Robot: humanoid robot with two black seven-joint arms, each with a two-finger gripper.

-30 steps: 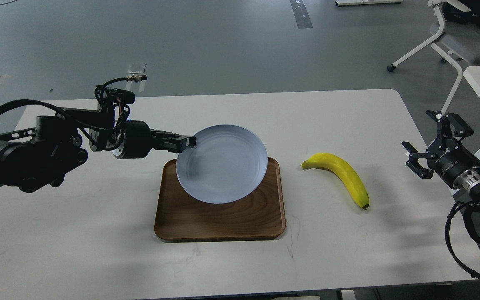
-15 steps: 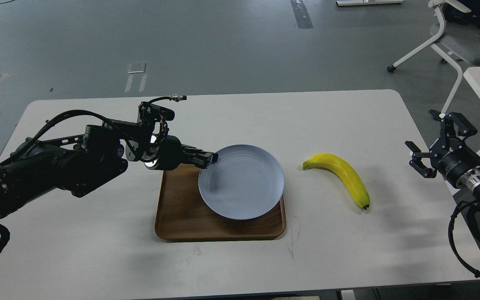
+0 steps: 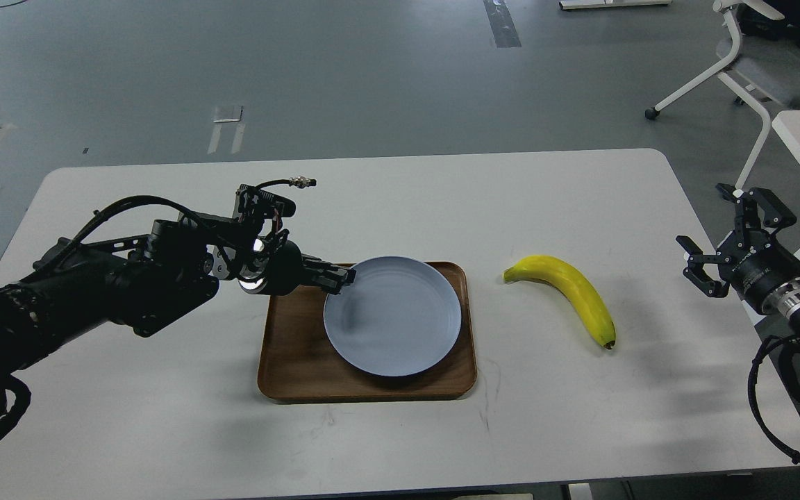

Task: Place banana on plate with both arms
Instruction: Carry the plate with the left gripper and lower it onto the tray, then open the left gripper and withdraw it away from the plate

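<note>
Head view: left gripper [image 3: 346, 277] clamped on the plate [image 3: 393, 317] rim, plate over the tray [image 3: 292, 368]. Right gripper [image 3: 709, 260], jaws apart, idles beyond the banana [image 3: 570, 292]. Next, judged: release, then fetch banana.

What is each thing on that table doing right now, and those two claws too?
Plate: lying on the tray, rim held by the left gripper.
Banana: lying loose on the table.
Tray: flat on the table.
Left gripper: shut on plate rim.
Right gripper: open, empty.
</note>
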